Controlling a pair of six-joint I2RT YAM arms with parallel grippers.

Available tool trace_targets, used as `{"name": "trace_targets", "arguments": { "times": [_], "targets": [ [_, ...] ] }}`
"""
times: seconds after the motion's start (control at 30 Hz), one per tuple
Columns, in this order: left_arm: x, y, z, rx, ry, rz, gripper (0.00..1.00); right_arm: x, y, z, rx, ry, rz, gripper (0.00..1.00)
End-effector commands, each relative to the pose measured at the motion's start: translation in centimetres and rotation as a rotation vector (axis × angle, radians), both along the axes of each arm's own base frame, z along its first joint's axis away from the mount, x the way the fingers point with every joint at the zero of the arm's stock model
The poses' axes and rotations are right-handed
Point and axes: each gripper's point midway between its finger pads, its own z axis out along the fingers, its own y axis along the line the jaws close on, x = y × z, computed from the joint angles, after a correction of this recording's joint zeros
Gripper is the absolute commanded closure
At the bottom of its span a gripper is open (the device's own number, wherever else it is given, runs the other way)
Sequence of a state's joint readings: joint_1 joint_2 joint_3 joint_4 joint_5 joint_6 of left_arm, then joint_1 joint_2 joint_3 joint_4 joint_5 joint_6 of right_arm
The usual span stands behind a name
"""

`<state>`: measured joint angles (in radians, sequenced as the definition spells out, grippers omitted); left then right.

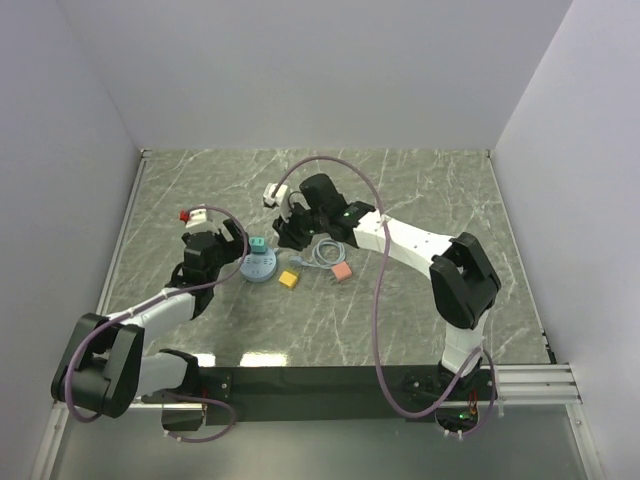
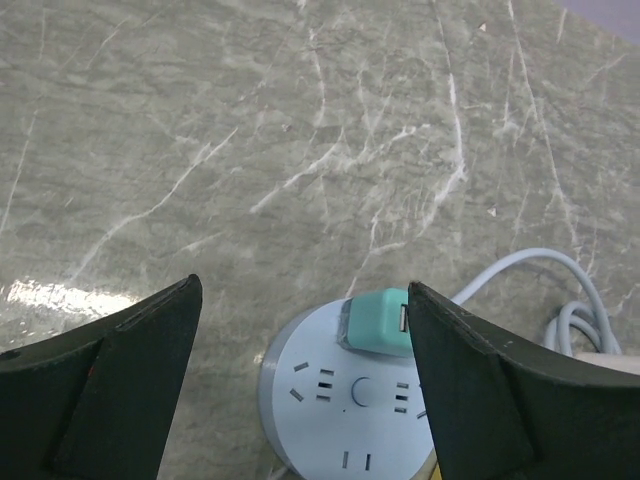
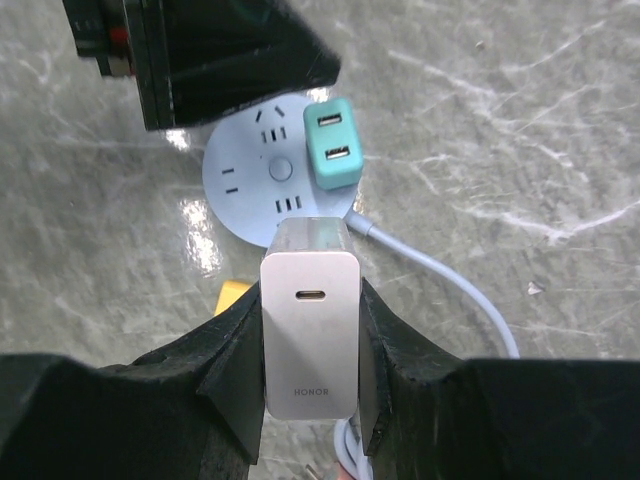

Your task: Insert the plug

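A white HONOR charger plug (image 3: 310,320) is clamped between the fingers of the right gripper (image 3: 310,350), near the middle of the table (image 1: 440,200) and slightly toward its left edge. Its prongs are hidden, and from overhead the gripper covers it. Just beyond lies a round pale-blue socket hub (image 3: 250,180), one edge behind the plug, carrying a teal USB adapter (image 3: 333,143). Whether plug and hub touch cannot be told. The left gripper (image 2: 302,300) hovers over the hub, fingers spread wide. A grey cable (image 3: 450,285) runs out of frame. A yellow block (image 1: 288,279) and a pink block (image 1: 341,271) lie nearby.
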<state>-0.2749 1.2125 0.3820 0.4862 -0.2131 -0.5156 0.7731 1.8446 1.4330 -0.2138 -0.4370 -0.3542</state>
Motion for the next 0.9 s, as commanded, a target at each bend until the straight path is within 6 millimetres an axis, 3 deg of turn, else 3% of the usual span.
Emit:
{"name": "trace_targets", "arguments": {
  "times": [0.0, 0.5, 0.87],
  "targets": [
    [1.9, -1.0, 3.4, -0.055, -0.114, -0.027, 0.11, 0.9, 1.5, 2.6, 0.036, -0.105, 0.038, 1.0],
    [1.2, -2.5, 1.5, -0.092, -0.062, -0.121, 0.13, 1.2, 4.3, -0.8, -0.031, -0.156, 0.114, 1.0],
    [1.2, -3.2, 0.1, -0.095, -0.013, -0.149, 0.12, 1.0, 4.7, -2.4, -0.086, -0.189, 0.15, 1.0]
  ]
}}
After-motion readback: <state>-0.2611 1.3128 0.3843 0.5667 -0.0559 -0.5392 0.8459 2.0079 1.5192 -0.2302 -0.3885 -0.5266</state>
